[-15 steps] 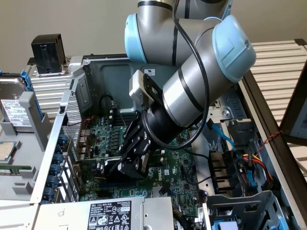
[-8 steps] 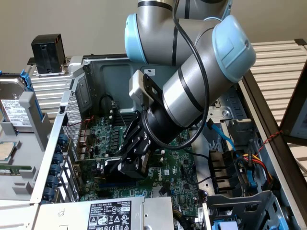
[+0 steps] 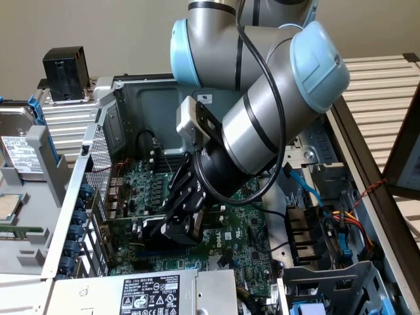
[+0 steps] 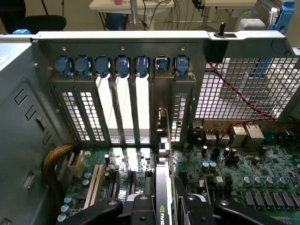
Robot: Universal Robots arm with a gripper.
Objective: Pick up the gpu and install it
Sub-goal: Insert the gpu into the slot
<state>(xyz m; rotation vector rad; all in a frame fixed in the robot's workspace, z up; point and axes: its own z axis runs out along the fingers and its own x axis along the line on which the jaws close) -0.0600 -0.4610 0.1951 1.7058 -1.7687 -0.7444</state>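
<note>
The gpu (image 3: 146, 231) is a black boxy card on a thin green board, standing on edge low over the large green motherboard (image 3: 246, 220) near the case's rear slot wall. My gripper (image 3: 176, 226) is shut on it from above. In the wrist view the gpu (image 4: 161, 185) runs edge-on between my black fingers (image 4: 105, 208), and my gripper (image 4: 161, 208) straddles it. Its metal bracket end reaches the rear slot openings (image 4: 161, 117). Whether the card edge sits in a motherboard slot is hidden.
Blue slot clips (image 4: 122, 65) line the rear wall above the perforated covers. A power supply (image 3: 151, 292) lies at the near side. Coloured cables (image 3: 335, 220) and drive bays are at the exterior view's right. A braided cable (image 4: 54, 161) lies by the case wall.
</note>
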